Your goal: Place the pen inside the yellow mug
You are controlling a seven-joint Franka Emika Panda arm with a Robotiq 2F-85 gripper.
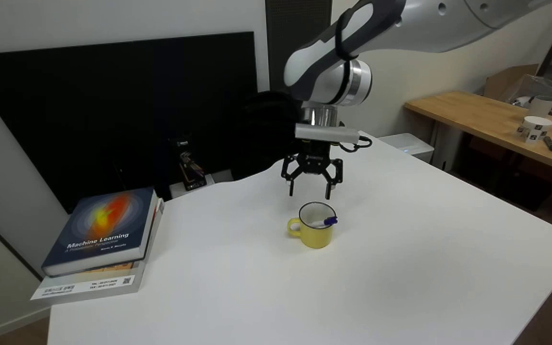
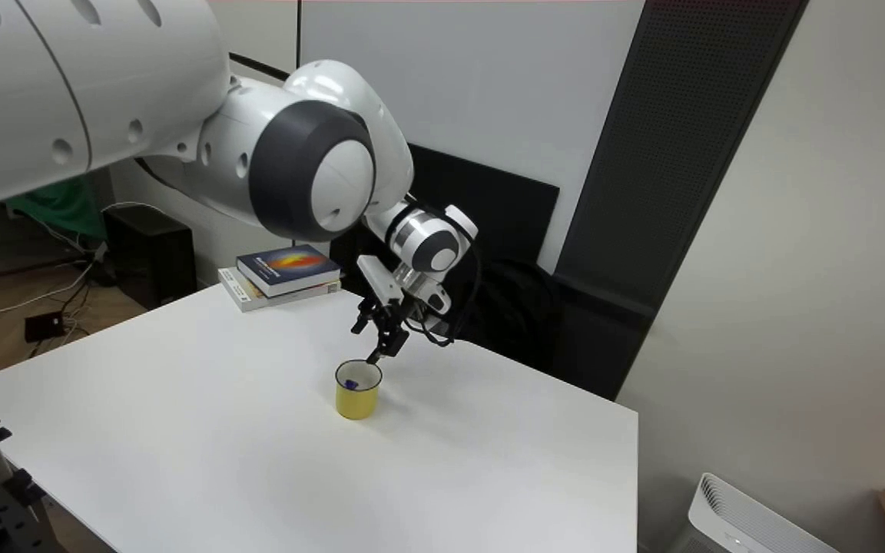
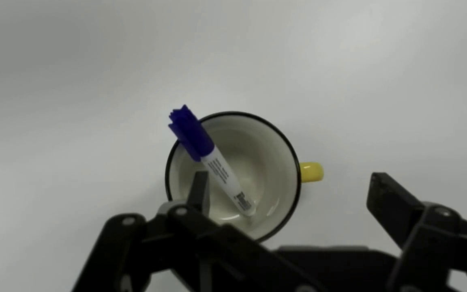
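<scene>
Evidently placed: blue-capped marker (image 3: pixel 216 164) slants inside the yellow mug (image 1: pixel 316 237), cap (image 3: pixel 191 132) crossing the rim (image 3: pixel 233 112), contact unclear. Gripper (image 1: pixel 309 196) wide, empty; only withdrawal seems left.

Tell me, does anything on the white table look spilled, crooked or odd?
Only slightly: the upper book lies askew on the lower book, their edges not lined up. Nothing looks spilled, and the yellow mug stands upright, with the pen leaning in it.
</scene>
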